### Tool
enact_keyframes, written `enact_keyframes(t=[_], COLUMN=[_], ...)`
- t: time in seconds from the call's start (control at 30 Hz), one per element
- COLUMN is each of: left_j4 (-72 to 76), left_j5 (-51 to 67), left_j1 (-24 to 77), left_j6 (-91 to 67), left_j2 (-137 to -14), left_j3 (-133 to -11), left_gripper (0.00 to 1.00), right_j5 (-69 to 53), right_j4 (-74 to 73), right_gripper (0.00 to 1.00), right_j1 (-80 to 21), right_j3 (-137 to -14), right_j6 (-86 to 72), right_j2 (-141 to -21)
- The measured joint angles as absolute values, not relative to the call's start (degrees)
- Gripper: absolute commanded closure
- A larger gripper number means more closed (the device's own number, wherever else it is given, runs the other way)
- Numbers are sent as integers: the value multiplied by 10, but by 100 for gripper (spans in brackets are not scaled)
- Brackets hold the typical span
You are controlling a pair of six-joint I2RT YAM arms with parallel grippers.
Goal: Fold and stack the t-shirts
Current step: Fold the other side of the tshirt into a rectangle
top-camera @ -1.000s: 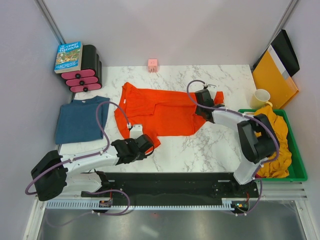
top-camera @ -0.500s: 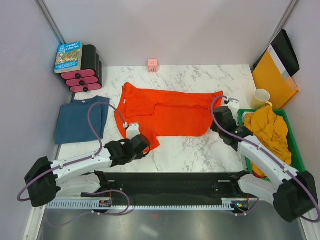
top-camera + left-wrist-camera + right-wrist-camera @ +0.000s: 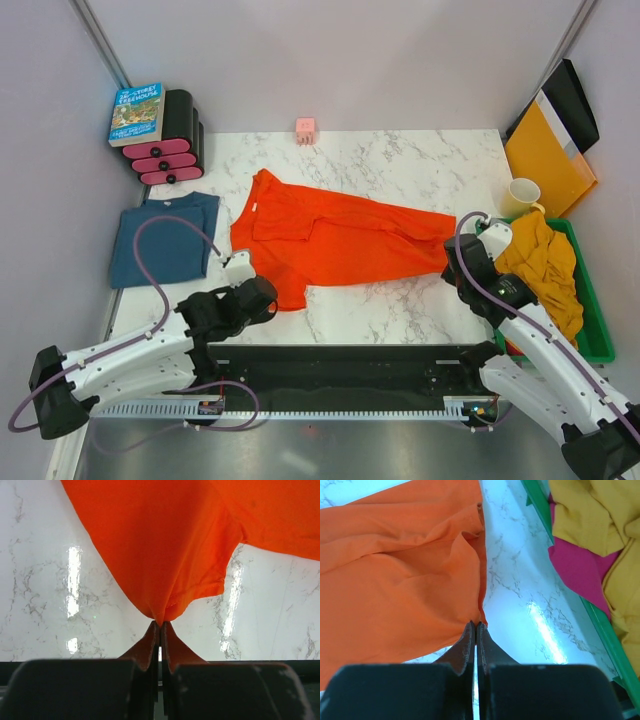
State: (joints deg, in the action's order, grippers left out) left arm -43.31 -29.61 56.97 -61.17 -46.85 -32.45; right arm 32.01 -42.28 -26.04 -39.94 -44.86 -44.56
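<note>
Orange-red t-shirt (image 3: 340, 240) cloth was clamped in my left tool (image 3: 160, 626) and my right tool (image 3: 476, 626), one at each end. I had drawn it back, stretched flatter across the worktop (image 3: 400, 165); folding could follow.

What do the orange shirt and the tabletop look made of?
The orange shirt looks like soft matte knit, likely cotton: it drapes, creases, shows a stitched hem. The tabletop looks hard and glossy, marble-patterned, perhaps laminate: it mirrors the lights.
</note>
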Motion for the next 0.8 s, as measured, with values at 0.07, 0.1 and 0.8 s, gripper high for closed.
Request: enact_keyframes(t=[0.07,0.1,0.8], left_j4=[-449,-454,-536], left_j5=[-300,-300,-284], left_j1=[570,570,570], left_j6=[-618,-620,-633], left_j2=[-459,-457,-469], left_j3=[-324,-324,-396], left_gripper=[98,98,98], right_j5=[328,331,343], right_j4=[-434,-439,-505], right_gripper=[100,100,100], right_j1=[-260,-260,-260], right_j3=[-399,-399,-398], right_j6=[-462,-469,-581], right_j2=[-446,-446,-420])
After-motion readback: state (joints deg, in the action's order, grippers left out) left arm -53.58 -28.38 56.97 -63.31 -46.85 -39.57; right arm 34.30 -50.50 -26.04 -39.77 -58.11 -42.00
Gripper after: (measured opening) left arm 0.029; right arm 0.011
